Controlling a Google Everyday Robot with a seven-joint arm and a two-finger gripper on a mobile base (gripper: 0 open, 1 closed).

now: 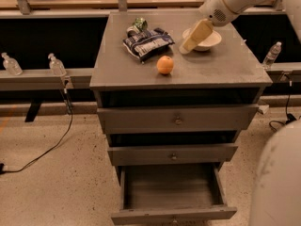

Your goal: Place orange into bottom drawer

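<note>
The orange (165, 65) sits on the grey cabinet top (221, 67), near its middle front. The bottom drawer (171, 192) is pulled out and open, and its inside is bare. My gripper (186, 47) reaches in from the upper right and hangs over the cabinet top, right of and behind the orange, in front of the white bowl (209, 40). It is apart from the orange and holds nothing that I can see.
A dark snack bag (147, 42) and a small green item (139, 23) lie behind the orange. The two upper drawers (178, 120) are partly pulled out. Plastic bottles (56, 65) stand on a ledge at left, one at right (273, 54). A cable (51, 145) runs over the floor.
</note>
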